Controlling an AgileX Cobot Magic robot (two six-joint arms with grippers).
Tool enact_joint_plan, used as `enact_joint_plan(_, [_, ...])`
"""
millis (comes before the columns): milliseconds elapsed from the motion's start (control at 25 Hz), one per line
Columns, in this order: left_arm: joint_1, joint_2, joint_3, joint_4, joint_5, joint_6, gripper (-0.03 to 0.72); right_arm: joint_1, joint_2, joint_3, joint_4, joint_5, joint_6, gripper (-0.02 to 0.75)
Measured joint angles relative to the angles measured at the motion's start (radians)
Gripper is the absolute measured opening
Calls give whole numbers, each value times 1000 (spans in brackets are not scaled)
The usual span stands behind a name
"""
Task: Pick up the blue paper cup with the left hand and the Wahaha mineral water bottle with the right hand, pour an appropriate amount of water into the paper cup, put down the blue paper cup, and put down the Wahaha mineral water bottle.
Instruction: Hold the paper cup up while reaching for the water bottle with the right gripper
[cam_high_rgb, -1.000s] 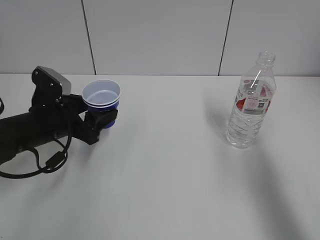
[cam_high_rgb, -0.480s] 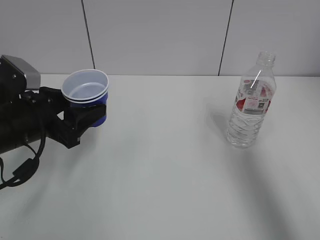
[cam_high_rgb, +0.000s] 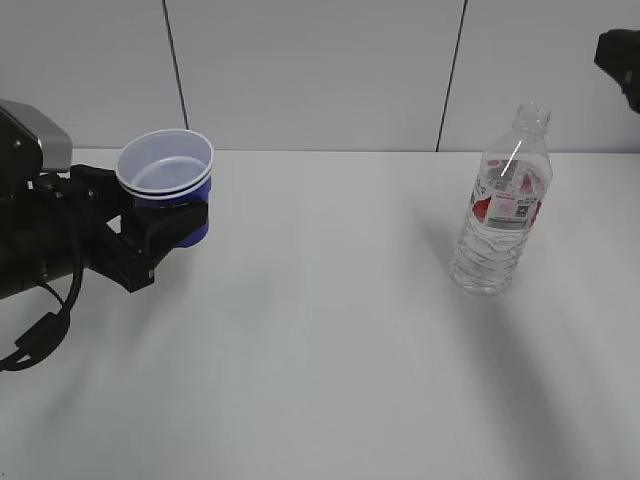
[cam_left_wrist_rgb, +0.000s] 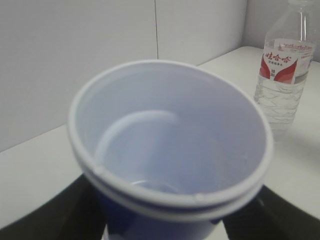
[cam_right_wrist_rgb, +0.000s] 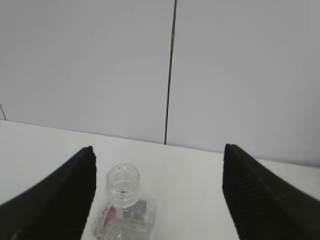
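While the clear ribbed Wahaha mineral water bottle (cam_high_rgb: 500, 205) stands capless on the white table (cam_high_rgb: 330, 330) at your right, the blue paper cup (cam_high_rgb: 166, 185), white inside with a doubled rim, sits off the tabletop, clamped in your left hand (cam_high_rgb: 160, 228). Your right hand (cam_right_wrist_rgb: 159, 192) hangs above the bottle, black fingers (cam_right_wrist_rgb: 55, 195) wide apart, touching nothing.

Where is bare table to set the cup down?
The table is bare across the middle between the cup, held in the left gripper, and the bottle, and along the whole front. Nothing is crowded; the open right gripper hangs above the bottle.
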Motion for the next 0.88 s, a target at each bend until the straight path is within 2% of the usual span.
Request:
enact_joint_plan(280, [0,0,0,0,12,0,485,0,74,0,45,-32,30,586])
enact_joint_plan(520, [0,0,0,2,16,0,485,0,81,84,46,-380,30,586])
enact_joint_plan(720, [0,0,0,2,18,0,485,0,81,153,0,-491,20,586])
enact_joint_plan(880, [0,0,0,2,18,0,485,0,88,175,-71,-512,22,586])
